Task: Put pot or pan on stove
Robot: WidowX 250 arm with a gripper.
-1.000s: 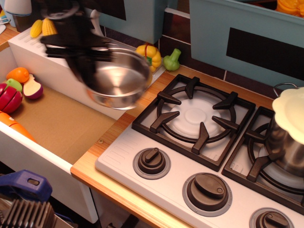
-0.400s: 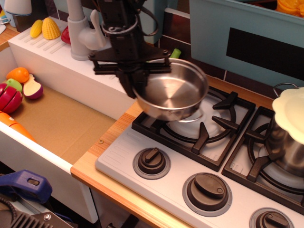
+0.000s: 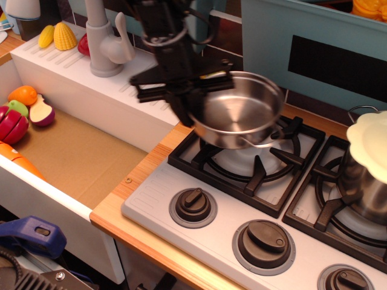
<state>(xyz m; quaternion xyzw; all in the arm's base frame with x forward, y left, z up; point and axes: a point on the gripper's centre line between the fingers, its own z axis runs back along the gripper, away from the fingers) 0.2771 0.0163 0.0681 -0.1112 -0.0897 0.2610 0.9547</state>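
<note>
Pincer (image 3: 192,96): black, seen in the upper centre of the frame, hanging from an arm that enters at the top edge. It is closed on the left rim of the pan (image 3: 239,112), which extends from it to the right.

Pan: small, shallow, shiny steel, with a thin wire loop handle on its near side. It is held tilted, in the air above the left burner grate (image 3: 248,158); whether its base touches the grate cannot be told.

Stove (image 3: 157,196): light grey top, filling the lower right of the frame. Black grates are set on it, and round dark knobs (image 3: 193,203) are lined along the front edge.

Tall steel pot (image 3: 366,181): stood on the right burner at the right edge of the frame, covered by a cream lid (image 3: 369,142).

Sink (image 3: 78,154): at the left, with a brown floor. Toy fruit (image 3: 24,112) is gathered at its far left, and a white tap (image 3: 103,42) is mounted on the white ledge behind.

Toy corn (image 3: 57,35): laid at the upper left.
</note>
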